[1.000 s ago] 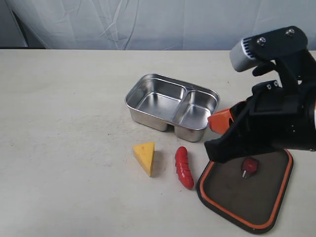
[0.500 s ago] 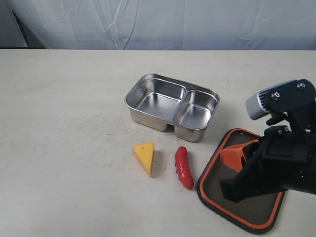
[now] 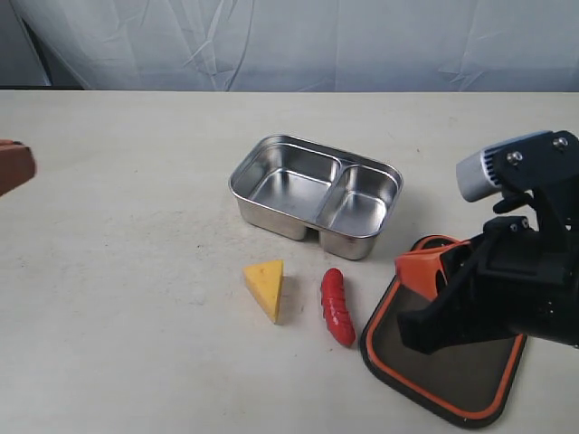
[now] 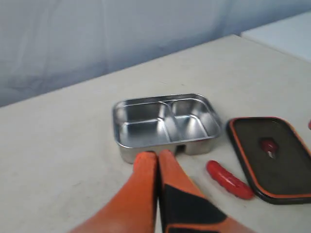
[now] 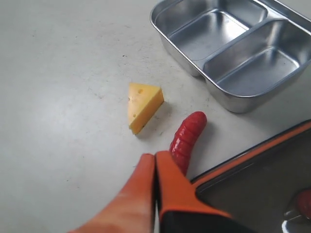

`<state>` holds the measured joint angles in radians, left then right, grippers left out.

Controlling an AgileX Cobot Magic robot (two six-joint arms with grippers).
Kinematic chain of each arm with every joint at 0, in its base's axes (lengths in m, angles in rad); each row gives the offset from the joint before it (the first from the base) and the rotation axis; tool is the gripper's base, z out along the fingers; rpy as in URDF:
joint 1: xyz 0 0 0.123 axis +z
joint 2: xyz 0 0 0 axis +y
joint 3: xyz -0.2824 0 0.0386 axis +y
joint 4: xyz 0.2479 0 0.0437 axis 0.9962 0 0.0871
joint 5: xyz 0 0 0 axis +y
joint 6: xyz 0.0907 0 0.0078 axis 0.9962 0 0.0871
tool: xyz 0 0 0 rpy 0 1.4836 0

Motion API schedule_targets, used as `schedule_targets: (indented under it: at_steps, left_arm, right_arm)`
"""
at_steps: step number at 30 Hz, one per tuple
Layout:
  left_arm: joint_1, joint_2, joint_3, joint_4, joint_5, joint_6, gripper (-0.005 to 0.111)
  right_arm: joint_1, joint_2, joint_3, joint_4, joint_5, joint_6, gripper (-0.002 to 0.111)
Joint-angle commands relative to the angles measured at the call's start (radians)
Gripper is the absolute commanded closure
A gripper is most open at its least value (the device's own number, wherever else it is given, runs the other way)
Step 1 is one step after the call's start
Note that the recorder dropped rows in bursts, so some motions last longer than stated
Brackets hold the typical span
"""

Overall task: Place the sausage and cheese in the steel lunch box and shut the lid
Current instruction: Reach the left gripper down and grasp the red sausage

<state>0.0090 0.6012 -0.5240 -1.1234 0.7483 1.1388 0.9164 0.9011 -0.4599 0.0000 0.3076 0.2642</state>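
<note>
Just left of the lid (image 3: 452, 384), the sausage (image 3: 337, 307) lies on the table (image 3: 136, 226); my right gripper (image 5: 154, 158), fingers pressed together, hangs beside it. Light, glossy, probably slippery: I'd pinch its ridged middle.

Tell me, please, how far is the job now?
Nothing is done: the steel lunch box is empty. Nothing is in hand: the right pincer is shut near the sausage, the left pincer shut too. Remaining: load sausage and cheese, then fit the lid.

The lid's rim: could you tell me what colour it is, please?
Orange rim, around the dark lid; the exterior view shows it best.
</note>
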Motion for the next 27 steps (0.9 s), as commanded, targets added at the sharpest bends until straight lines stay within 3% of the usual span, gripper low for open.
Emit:
schedule_targets:
  at_steps: [1, 3, 7, 11, 15, 20, 23, 27]
  left_arm:
    - [-0.002, 0.237, -0.061, -0.123, 0.159, 0.078, 0.107]
    - [-0.002, 0.34, -0.082, -0.156, 0.226, 0.078, 0.107]
    - [-0.045, 0.494, -0.108, -0.18, 0.226, 0.095, 0.099]
    - [-0.189, 0.635, -0.149, -0.278, 0.172, 0.186, 0.085]
    - [-0.404, 0.767, -0.223, -0.239, -0.061, 0.188, 0.084]
    - [-0.622, 0.915, -0.319, -0.181, -0.308, 0.109, 0.084]
    - [-0.678, 0.998, -0.368, -0.16, -0.367, -0.002, 0.084]
    - [-0.705, 1.094, -0.438, -0.087, -0.304, -0.073, 0.084]
  right_arm:
    - [0.003, -0.05, 0.006, -0.03, 0.029, 0.049, 0.108]
    - [0.003, -0.091, 0.006, -0.058, 0.044, 0.081, 0.108]
    - [0.003, -0.18, 0.006, -0.138, 0.066, 0.155, 0.108]
    - [0.003, -0.279, -0.026, -0.323, 0.149, 0.305, 0.108]
    - [0.003, -0.35, -0.067, -0.519, 0.278, 0.5, 0.108]
    - [0.003, -0.388, -0.093, -0.565, 0.477, 0.527, 0.108]
    - [0.003, -0.391, -0.093, -0.576, 0.557, 0.527, 0.108]
    - [0.003, -0.391, -0.093, -0.605, 0.627, 0.527, 0.108]
